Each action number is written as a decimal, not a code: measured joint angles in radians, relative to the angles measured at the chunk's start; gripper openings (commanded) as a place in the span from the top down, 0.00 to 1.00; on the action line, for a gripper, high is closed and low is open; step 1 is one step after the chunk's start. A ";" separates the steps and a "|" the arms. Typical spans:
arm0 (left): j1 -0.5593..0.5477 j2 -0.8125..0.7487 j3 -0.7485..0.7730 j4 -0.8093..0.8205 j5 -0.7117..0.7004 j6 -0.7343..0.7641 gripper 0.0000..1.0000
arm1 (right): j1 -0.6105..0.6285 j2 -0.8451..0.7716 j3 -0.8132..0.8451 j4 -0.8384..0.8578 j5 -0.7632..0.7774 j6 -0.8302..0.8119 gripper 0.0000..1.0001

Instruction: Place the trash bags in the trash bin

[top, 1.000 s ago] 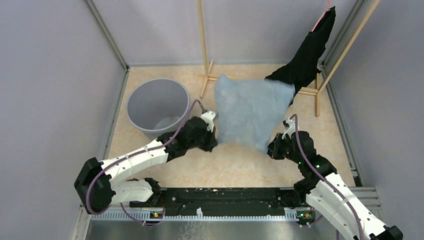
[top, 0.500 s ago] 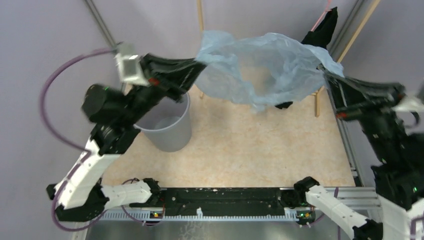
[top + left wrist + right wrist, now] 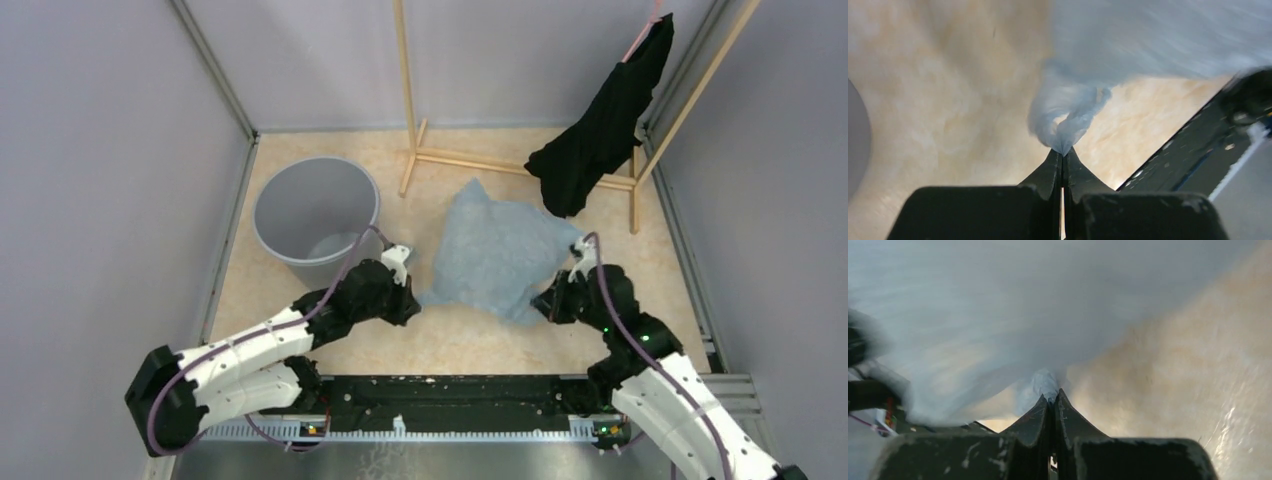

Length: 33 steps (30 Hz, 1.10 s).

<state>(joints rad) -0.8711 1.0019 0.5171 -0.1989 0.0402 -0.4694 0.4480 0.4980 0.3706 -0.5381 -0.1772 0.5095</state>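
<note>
**Carrying the bag to the bin**

The trash bag (image 3: 495,250) lies slack on the table (image 3: 470,340), just right of the trash bin (image 3: 300,195). Our left gripper (image 3: 1062,151) and right gripper (image 3: 1050,397) are each pinched tight on a twisted edge. We should lift both evenly (thin film tears) and carry it leftward over the rim.

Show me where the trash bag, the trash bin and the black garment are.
trash bag (image 3: 495,250), top view, middle of the crinkled blue sheet
trash bin (image 3: 300,195), top view, grey inner wall
black garment (image 3: 600,135), top view, middle of the hanging cloth
</note>
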 measured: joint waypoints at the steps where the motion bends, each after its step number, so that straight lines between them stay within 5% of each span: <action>1: 0.000 -0.032 0.005 -0.010 0.000 0.001 1.00 | 0.000 -0.036 0.035 -0.014 0.008 -0.002 1.00; 3: 0.006 -0.057 0.129 -0.025 0.001 0.032 1.00 | 0.000 -0.021 0.239 -0.053 0.035 -0.035 1.00; 8: 0.016 0.154 0.863 -0.028 0.077 0.151 1.00 | 0.000 0.280 1.054 -0.022 0.079 -0.177 1.00; 11: 0.017 0.146 1.113 0.168 0.174 0.188 1.00 | 0.000 0.265 1.217 0.128 0.055 -0.218 1.00; 14: 0.015 0.029 1.014 0.284 0.180 0.201 1.00 | 0.000 0.101 1.096 0.250 0.017 -0.226 1.00; 19: 0.013 -0.130 0.539 0.365 -0.007 0.146 1.00 | 0.000 -0.090 0.616 0.386 0.058 -0.140 1.00; 23: 0.014 0.053 0.215 0.162 -0.028 0.039 1.00 | 0.000 0.060 0.156 0.320 -0.026 0.010 1.00; 25: 0.015 0.075 0.088 0.000 -0.006 0.011 1.00 | 0.000 0.051 0.014 0.122 -0.040 0.052 1.00; 28: 0.014 -0.037 0.091 -0.096 0.019 0.028 1.00 | 0.000 -0.002 0.116 -0.004 0.008 0.014 1.00; 33: 0.014 -0.085 0.516 -0.019 0.005 0.118 1.00 | 0.000 0.136 0.660 0.048 0.068 -0.124 1.00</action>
<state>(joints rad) -0.8574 0.9169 1.0328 -0.2176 0.0448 -0.3515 0.4480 0.6342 1.0309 -0.4904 -0.1089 0.3855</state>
